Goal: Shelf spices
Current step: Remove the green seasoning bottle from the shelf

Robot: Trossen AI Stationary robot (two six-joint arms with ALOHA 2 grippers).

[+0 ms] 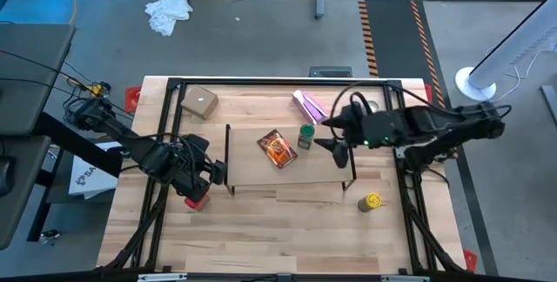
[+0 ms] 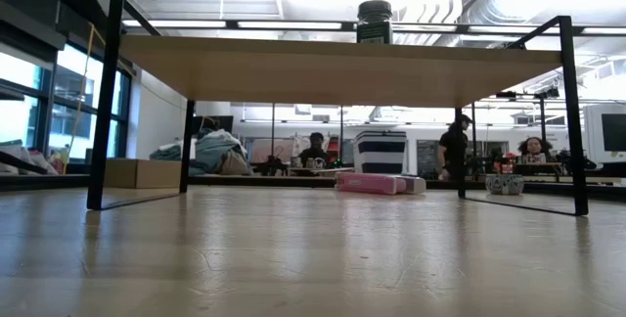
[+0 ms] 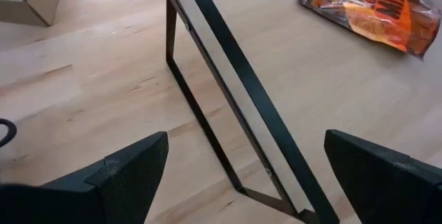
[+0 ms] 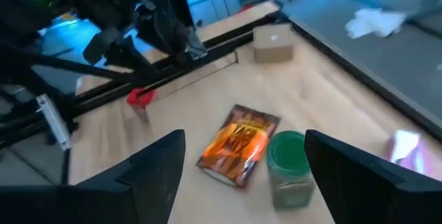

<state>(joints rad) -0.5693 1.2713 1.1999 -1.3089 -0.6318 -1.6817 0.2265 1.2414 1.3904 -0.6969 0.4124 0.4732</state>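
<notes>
Wooden shelf: one packet, one green-lidded jar.

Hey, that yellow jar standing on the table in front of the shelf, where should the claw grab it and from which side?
The yellow jar seems to stand upright on the table, off the shelf's right end. Probably best to come straight down and close across its round body at mid-height, not on the cap end, which might slip. The right claw, open over the shelf, is nearer.
</notes>
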